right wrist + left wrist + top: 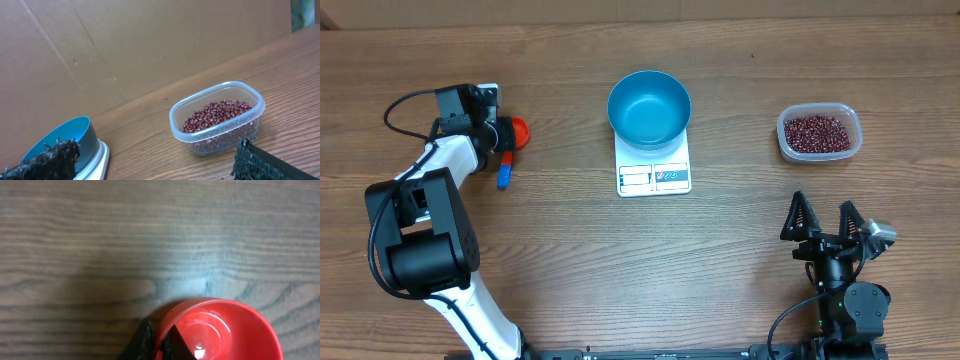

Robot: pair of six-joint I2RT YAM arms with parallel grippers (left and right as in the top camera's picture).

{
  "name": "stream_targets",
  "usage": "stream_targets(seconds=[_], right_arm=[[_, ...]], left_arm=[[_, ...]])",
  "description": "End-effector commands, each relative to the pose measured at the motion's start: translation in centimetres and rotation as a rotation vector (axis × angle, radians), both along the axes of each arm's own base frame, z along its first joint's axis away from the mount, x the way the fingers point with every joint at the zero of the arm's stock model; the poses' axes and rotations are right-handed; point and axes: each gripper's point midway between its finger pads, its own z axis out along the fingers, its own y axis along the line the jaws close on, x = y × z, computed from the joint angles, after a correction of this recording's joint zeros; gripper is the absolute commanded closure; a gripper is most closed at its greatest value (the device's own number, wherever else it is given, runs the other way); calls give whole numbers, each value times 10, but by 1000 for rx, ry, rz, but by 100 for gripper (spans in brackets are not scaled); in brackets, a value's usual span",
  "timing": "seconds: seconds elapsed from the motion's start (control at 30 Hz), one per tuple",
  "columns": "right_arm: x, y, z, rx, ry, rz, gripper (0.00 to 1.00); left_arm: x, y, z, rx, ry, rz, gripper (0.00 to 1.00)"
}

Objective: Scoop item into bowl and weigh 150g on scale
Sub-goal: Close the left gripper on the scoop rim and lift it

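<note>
Sitting untouched, the beans [818, 131] fill a clear tub [786, 145] near the right edge of the table [620, 290], toward the back. No beans show in the bowl [649, 108]. It stands empty on the scale [654, 178], mid-table, with the display edge left bare.

Over by the left edge lies the scoop [518, 132], a red cup with a blue handle, and that's where the action is. The left gripper [498, 135] is clenched on the cup's rim, one finger inside and one outside, and the cup looks to be resting on the wood. The right gripper [822, 206] hangs near the front edge on the right, jaws wide, holding nothing.

By my reading this is the pick-up of the scoop, the very first step. The next move calls for lifting it clear, carrying it past the bowl to the tub and dipping the cup into the beans. A rim grip may let the scoop swing, so it needs keeping level.
</note>
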Motion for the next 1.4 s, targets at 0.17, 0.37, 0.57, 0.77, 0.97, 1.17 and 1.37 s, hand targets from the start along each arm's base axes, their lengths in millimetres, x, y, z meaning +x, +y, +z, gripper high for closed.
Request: stream_targets(seconds=[0.17, 0.37, 0.57, 0.77, 0.97, 1.17, 1.37], right_arm=[[0, 1, -2, -4, -4, 2, 0], [0, 1, -2, -4, -4, 2, 0], [0, 1, -2, -4, -5, 2, 0], [0, 1, -2, -4, -4, 2, 0], [0, 1, -2, -4, -5, 2, 0], [0, 3, 5, 18, -33, 14, 0], [-1, 26, 1, 104, -10, 145, 0]], left_arm=[[5, 11, 26, -102, -27, 236, 96], [-4, 11, 102, -267, -120, 466, 96], [-41, 2, 164, -501, -145, 727, 96], [-80, -17, 182, -710, -48, 932, 96], [-98, -42, 178, -802, 85, 914, 96], [-106, -58, 175, -856, 168, 882, 96], [-117, -64, 169, -857, 229, 895, 96]])
